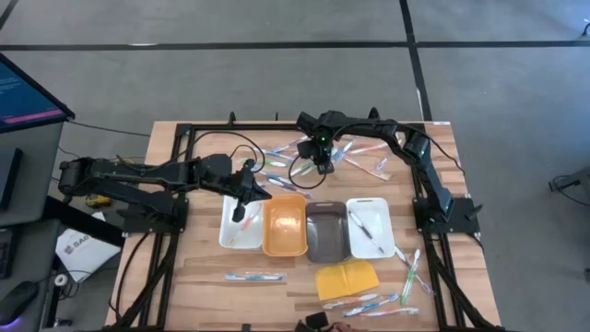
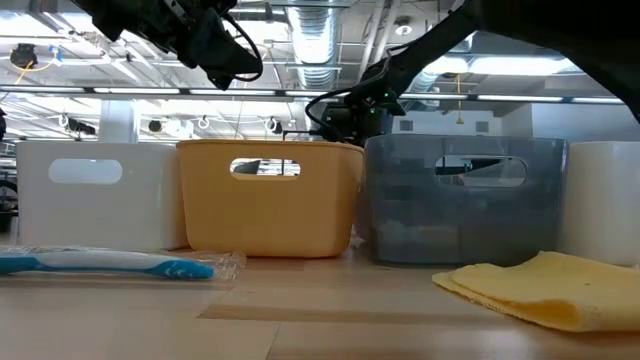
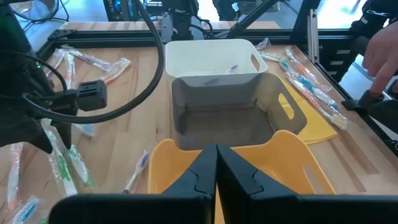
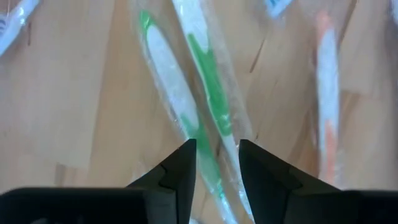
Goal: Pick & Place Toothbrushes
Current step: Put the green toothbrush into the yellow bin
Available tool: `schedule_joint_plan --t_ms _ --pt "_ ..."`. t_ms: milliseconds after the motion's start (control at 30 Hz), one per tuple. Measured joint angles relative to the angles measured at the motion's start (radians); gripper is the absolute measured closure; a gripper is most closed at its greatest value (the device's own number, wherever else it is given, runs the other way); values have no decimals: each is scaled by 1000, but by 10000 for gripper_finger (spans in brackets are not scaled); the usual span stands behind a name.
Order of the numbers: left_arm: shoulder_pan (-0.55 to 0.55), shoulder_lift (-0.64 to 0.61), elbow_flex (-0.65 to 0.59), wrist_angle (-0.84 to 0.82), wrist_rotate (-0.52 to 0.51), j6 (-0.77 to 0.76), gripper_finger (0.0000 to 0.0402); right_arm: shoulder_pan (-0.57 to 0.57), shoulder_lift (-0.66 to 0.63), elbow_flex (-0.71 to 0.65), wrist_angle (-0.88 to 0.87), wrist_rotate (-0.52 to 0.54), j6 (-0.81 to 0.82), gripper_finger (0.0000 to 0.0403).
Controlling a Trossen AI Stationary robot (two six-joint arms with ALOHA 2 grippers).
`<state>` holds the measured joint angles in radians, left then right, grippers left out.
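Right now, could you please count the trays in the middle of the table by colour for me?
White trays: 2, the left white tray and the right white tray
Orange tray: 1
Grey tray: 1
Total: 4 trays

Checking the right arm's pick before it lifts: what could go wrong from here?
1. Two green toothbrushes lie side by side between the right gripper jaws; it may grab both or pinch only wrapper.
2. An orange toothbrush lies close beside; it could get nudged.
3. The left gripper, shut, hangs near the orange tray, crowding drop-off.
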<state>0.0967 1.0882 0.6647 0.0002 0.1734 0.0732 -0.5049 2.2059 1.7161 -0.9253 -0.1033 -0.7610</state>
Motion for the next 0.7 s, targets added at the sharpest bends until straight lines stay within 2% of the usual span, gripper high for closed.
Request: schedule_joint_plan --t_ms 700 --pt "0 0 0 0 0 0 400 -7 0 -3 37 112 -21 288"
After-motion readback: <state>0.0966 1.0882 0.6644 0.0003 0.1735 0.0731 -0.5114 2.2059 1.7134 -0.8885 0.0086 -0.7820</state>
